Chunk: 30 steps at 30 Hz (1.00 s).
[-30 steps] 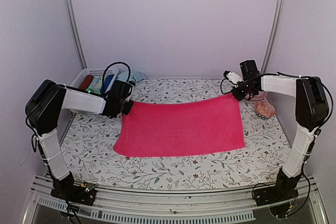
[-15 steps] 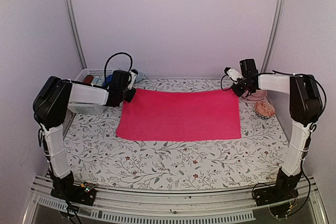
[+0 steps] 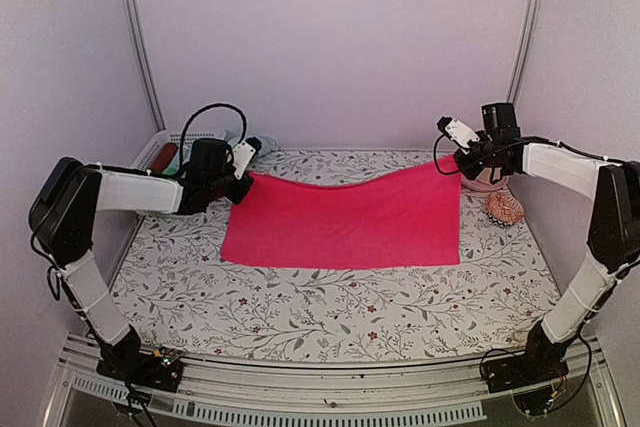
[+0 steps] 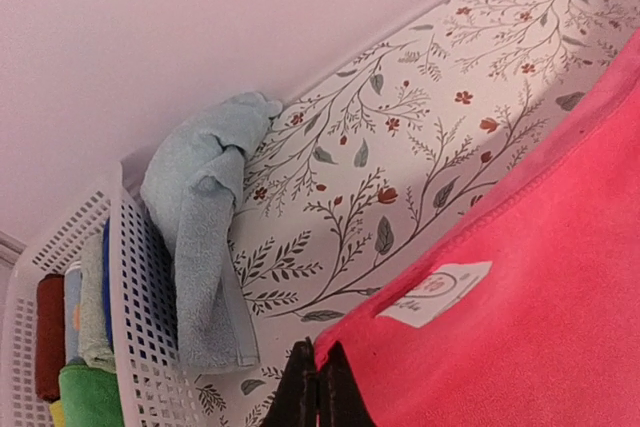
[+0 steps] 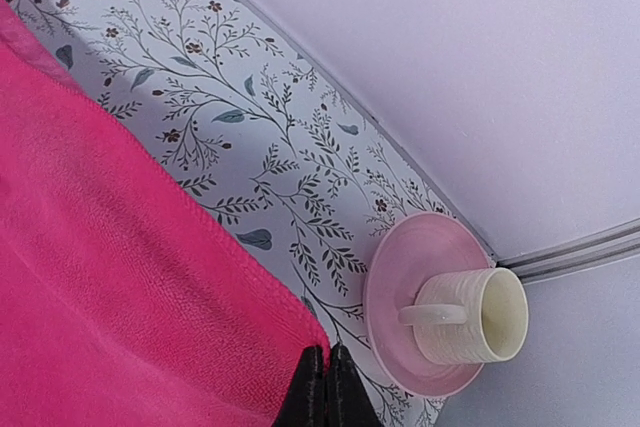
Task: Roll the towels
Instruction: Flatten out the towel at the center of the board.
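Note:
The bright pink towel (image 3: 345,222) is spread out flat across the back of the table, its far edge lifted and sagging between the two arms. My left gripper (image 3: 243,173) is shut on its far left corner; in the left wrist view the fingertips (image 4: 318,387) pinch that corner, a white label (image 4: 436,292) close by. My right gripper (image 3: 452,163) is shut on the far right corner, seen pinched at the tips (image 5: 325,382) in the right wrist view. The pale blue towel (image 4: 205,237) lies crumpled on the table beside the basket.
A white mesh basket (image 3: 158,152) at the back left holds several coloured rolls (image 4: 75,357). At the back right, a ribbed cup on a pink saucer (image 5: 425,297) stands just beyond my right gripper, and a reddish shell-like object (image 3: 504,208) lies beside it.
Both grippers have drawn the pink towel's far corners toward the back and then lifted them, stretching the cloth out; the right arm has swung outward to the right.

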Each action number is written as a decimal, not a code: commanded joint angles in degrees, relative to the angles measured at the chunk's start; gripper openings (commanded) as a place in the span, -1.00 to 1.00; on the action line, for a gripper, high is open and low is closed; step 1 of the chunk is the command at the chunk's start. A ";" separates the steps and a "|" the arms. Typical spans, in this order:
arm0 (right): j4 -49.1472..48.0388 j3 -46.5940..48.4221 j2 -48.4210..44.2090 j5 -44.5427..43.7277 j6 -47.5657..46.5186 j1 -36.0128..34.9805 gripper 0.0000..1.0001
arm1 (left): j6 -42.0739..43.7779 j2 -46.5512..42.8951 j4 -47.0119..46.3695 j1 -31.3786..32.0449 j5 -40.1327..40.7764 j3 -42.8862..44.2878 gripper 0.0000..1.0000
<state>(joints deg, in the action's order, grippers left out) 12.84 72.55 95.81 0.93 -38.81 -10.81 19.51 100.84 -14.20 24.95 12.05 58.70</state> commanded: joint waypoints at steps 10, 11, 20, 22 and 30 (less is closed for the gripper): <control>5.01 -13.52 -9.26 8.73 -9.60 0.59 -0.95 | 8.29 -7.71 -20.23 -0.44 -3.87 -20.41 -1.00; 5.05 -14.47 -9.44 8.74 -9.89 0.61 -0.95 | 7.98 -7.95 -20.63 -0.37 -2.95 -20.80 -1.00; 5.16 -19.38 -13.41 11.85 -12.45 1.04 -0.96 | 6.55 -10.27 -21.11 -0.43 0.49 -22.99 -1.00; 5.09 -21.17 -15.01 12.65 -14.69 1.01 -0.96 | 6.53 -11.03 -19.48 -0.40 0.93 -23.06 -1.00; 1.23 -29.54 -21.72 15.53 -24.78 1.03 -0.95 | 3.82 -14.13 -13.13 -0.26 2.04 -22.97 -1.00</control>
<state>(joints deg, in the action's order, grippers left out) 16.67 47.07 77.62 13.37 -56.75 -10.09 25.43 89.14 -30.17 24.95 12.67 36.47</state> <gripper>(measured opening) 0.024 0.008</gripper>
